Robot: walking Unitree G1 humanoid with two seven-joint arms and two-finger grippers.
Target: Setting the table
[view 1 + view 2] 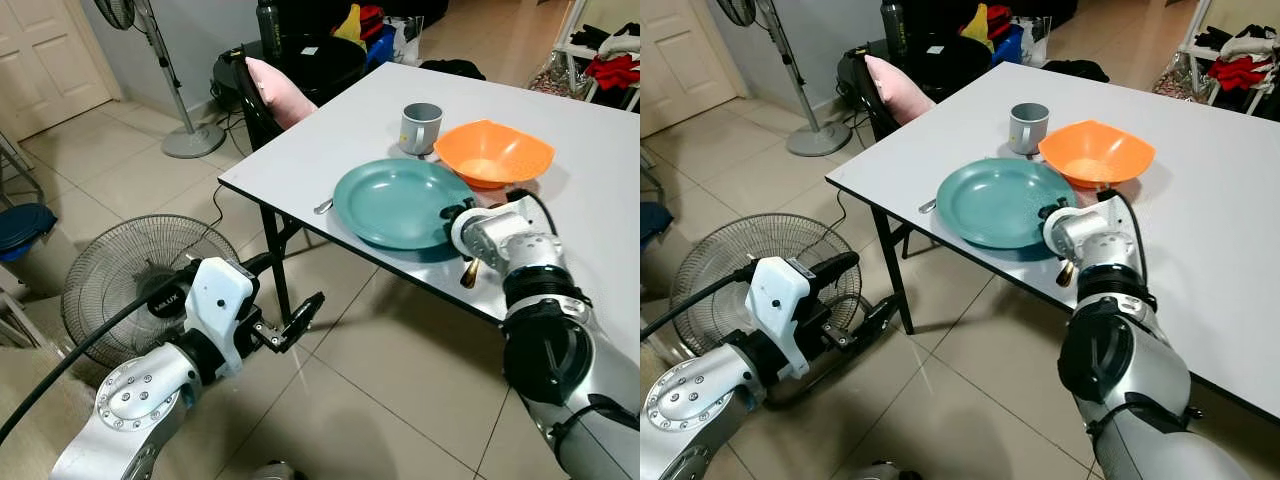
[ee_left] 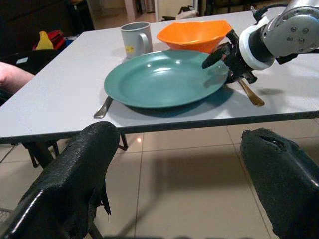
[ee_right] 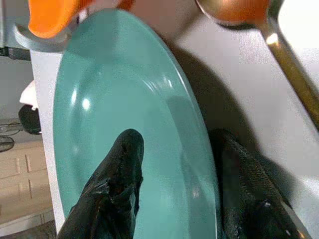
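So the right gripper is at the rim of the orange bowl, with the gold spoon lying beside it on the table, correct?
Not quite: the right gripper straddles the rim of the teal plate, not the orange bowl, as the right wrist view shows. The gold spoon does lie beside it on the table.

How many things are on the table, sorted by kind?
Plate: 1
Bowl: 1
Mug: 1
Cutlery: 3, a spoon and a gold handle beside the plate and a silver handle sticking out from under it
Total: 6
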